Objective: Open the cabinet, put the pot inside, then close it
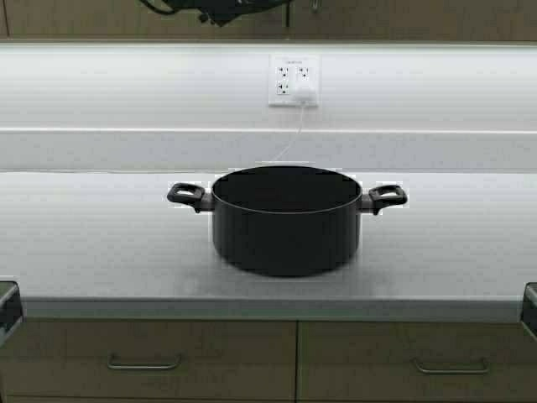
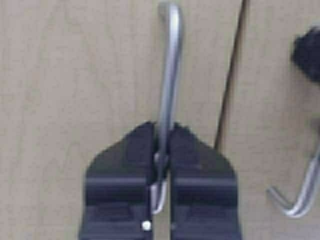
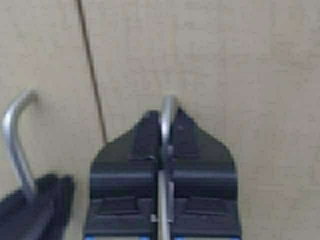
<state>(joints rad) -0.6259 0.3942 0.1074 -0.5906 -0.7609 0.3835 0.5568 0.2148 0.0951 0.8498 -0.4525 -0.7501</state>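
Note:
The wide black pot (image 1: 285, 220), lidless with two loop handles, stands on the white counter (image 1: 84, 243) in the middle of the high view. The cabinet (image 1: 403, 18) shows only as a tan strip along the top, with dark arm parts (image 1: 218, 10) in front of it. In the left wrist view my left gripper (image 2: 161, 131) is shut on the metal pull (image 2: 170, 60) of a tan door (image 2: 75, 75). My right gripper (image 3: 168, 117) is shut on the other door's pull (image 3: 169, 107). The doors lie flush, a thin seam (image 2: 230, 75) between them.
A wall outlet with a white plug (image 1: 294, 81) and a cord sits behind the pot. Under the counter edge are drawers with horizontal pulls (image 1: 143, 363) (image 1: 450, 367). Dark robot parts show at the left edge (image 1: 8, 306) and right edge (image 1: 530, 306).

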